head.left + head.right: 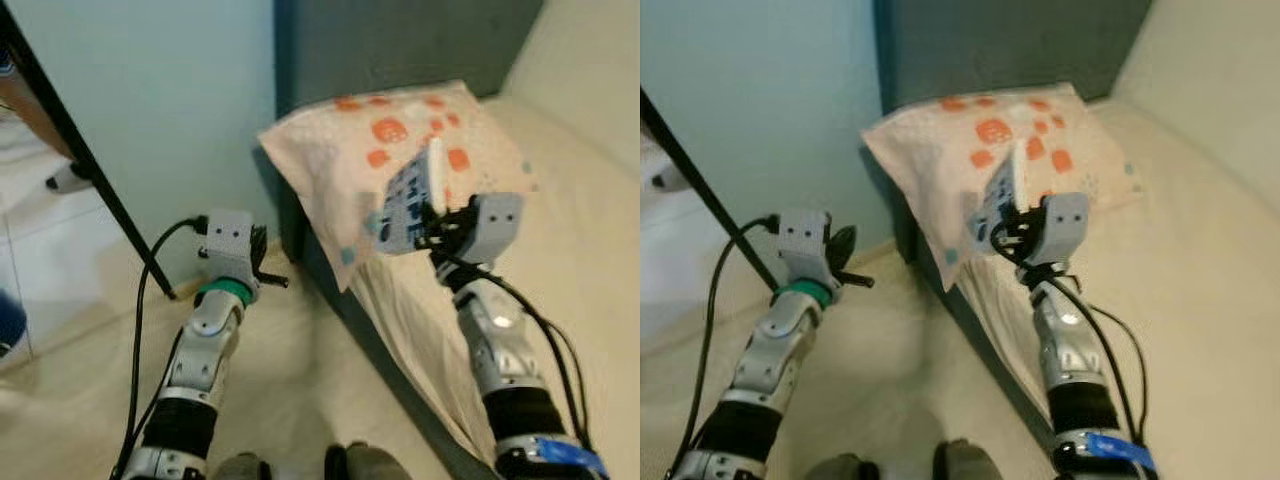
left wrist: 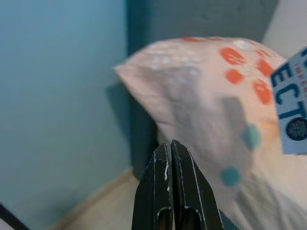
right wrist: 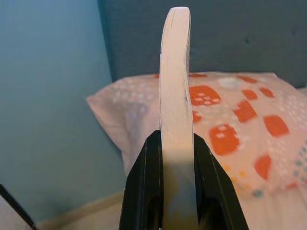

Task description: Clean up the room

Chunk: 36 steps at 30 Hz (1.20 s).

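Left eye view: the bed (image 1: 590, 250) takes the right half, its pillow (image 1: 380, 150) at upper centre against the dark headboard (image 1: 400, 40). At centre the right gripper (image 1: 437, 232) is clamped on a blue-and-white book (image 1: 408, 205) held before the pillow. Lower left, the left gripper (image 1: 268, 262) hangs with fingers together.
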### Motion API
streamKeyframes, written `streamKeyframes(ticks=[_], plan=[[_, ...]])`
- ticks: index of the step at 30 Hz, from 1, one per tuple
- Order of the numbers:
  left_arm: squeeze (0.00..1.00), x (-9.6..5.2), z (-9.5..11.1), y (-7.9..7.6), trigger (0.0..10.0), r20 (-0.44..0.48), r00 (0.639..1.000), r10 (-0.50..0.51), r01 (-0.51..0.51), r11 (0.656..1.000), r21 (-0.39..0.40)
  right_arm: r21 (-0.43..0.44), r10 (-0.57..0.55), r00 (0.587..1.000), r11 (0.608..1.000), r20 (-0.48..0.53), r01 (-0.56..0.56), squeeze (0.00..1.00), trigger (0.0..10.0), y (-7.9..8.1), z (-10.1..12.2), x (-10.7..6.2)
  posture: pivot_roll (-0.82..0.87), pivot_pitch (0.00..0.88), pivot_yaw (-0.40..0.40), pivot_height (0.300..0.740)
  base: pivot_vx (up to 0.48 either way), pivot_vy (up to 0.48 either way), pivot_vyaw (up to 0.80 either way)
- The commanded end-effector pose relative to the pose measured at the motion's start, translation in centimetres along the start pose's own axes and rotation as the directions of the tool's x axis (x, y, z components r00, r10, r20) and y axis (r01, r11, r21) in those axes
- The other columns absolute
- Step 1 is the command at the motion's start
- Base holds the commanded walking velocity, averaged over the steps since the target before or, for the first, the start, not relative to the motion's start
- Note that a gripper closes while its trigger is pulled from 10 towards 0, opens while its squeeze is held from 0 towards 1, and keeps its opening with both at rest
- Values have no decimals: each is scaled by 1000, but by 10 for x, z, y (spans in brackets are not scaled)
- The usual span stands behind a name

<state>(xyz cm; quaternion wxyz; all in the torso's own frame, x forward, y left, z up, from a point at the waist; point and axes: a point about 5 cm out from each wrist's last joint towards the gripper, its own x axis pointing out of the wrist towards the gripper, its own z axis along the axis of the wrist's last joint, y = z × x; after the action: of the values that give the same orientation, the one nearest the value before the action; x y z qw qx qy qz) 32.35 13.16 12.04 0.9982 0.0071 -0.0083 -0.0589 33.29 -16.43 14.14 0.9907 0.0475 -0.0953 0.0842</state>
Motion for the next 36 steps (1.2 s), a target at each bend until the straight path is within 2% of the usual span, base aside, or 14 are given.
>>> streamKeyframes(ticks=[1,8,16,19,23,31,33,34,35,36], plan=[[0,-3,-6,1,10000,-22,1000,3,-3,1000,2,8,10,1000,1000,23,-11,0,10000,4,2,0,-64,73,-14,740,450,0,0],[0,-3,-7,0,10000,-25,1000,-1,2,1000,1,3,-2,1000,1000,26,2,0,10000,2,3,0,-66,77,-13,740,446,0,0],[0,-4,-1,-3,10000,0,999,-35,35,999,-24,-40,-132,980,989,146,139,0,10000,-16,26,0,-64,82,-11,740,342,-133,0],[0,-6,6,-8,10000,31,996,-81,82,995,-60,-95,-188,960,973,208,211,0,10000,-29,39,-1,-66,83,-8,740,0,0,0],[0,-5,12,-12,10000,45,993,-112,115,991,-69,-114,-222,950,961,219,251,0,10000,-36,41,-3,-65,88,-6,740,0,0,0],[0,-6,16,-19,10000,45,988,-151,155,982,-109,-126,-243,946,954,213,273,0,10000,-37,37,-7,-67,90,-4,740,0,0,0],[0,-5,19,-19,10000,45,987,-153,158,976,-148,-185,-246,940,938,236,292,0,10000,-37,40,-8,-66,89,-1,740,0,0,0],[0,-5,20,-20,10000,45,987,-155,160,973,-168,-243,-249,937,920,243,307,0,10000,-39,42,-8,-66,88,-1,740,0,0,0],[0,-5,20,-20,10000,45,987,-155,160,973,-168,-243,-249,937,920,243,307,0,10000,-39,42,-8,-66,88,-1,740,0,0,0],[0,-5,22,-20,10000,46,986,-158,164,970,-180,-300,-254,935,897,248,323,0,10000,-42,43,-9,-66,88,-1,740,0,0,0]])
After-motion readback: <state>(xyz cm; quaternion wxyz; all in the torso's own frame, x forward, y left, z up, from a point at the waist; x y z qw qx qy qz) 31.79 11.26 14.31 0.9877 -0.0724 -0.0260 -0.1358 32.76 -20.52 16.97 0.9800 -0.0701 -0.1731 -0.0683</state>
